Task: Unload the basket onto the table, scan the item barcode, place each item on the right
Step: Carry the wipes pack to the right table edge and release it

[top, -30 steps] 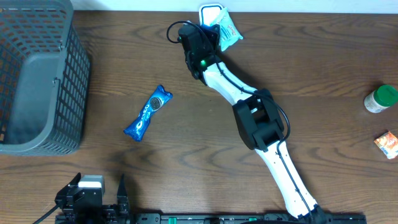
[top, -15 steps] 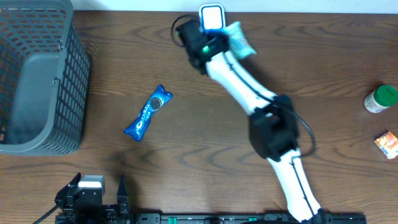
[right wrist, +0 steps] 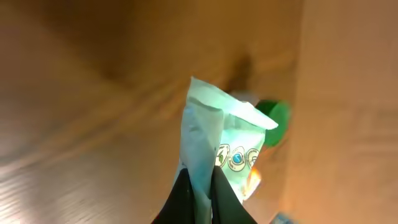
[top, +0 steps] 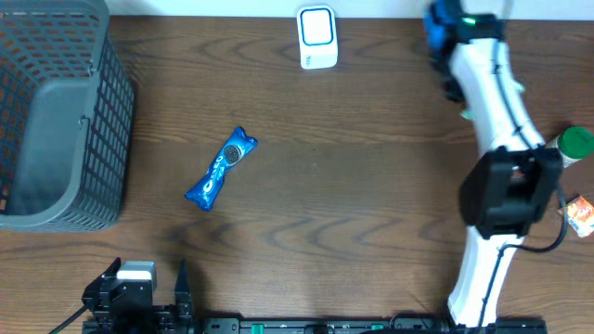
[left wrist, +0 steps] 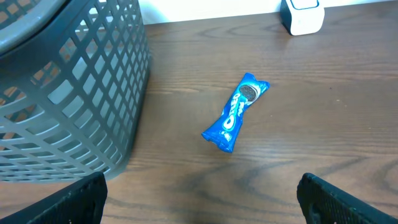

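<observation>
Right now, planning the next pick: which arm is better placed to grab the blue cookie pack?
Left: the left end effector is open and empty, with the blue cookie pack ahead of it; the right end effector is shut on a pale green packet.

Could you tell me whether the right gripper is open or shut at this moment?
Shut: the right gripper pinches the lower edge of the pale green plastic snack packet between its black fingers.

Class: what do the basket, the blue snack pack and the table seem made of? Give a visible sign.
Basket: likely moulded grey plastic, matte lattice walls.
Blue snack pack: thin glossy film, crimped ends.
Table: wood or laminate; grain shows.
</observation>
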Motion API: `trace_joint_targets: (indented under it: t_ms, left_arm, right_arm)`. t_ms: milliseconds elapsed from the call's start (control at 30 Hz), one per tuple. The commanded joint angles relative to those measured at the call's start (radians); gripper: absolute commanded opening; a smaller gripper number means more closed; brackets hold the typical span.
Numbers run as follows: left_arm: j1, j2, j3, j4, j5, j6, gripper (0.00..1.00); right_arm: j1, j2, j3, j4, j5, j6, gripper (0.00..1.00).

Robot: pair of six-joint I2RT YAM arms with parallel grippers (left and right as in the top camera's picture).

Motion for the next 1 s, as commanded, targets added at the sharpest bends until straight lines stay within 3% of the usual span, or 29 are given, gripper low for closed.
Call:
trace_joint_targets:
  t_ms: [0,167,333,967]
  left_arm:
    - [0.003,-0.006,0.000,-0.002,0.013,0.009,0.98]
    - [0.003,-0.006,0.000,-0.002,0.013,0.010,0.98]
    - [0.003,-0.006,0.000,-0.002,0.013,0.009,0.98]
    - [0.003,-0.006,0.000,-0.002,0.013,0.010,0.98]
  right_arm:
    - [-0.076,0.009,-0.107,0.059,-0.084,0.043,0.01]
    - [-0.187,0.009,-0.270,0.272,-0.121,-0.092,0.01]
    - [-0.259,0.009,-0.304,0.391,-0.120,-0.166,0.01]
    - [-0.402,0.009,-0.304,0.514,-0.038,-0.275,0.01]
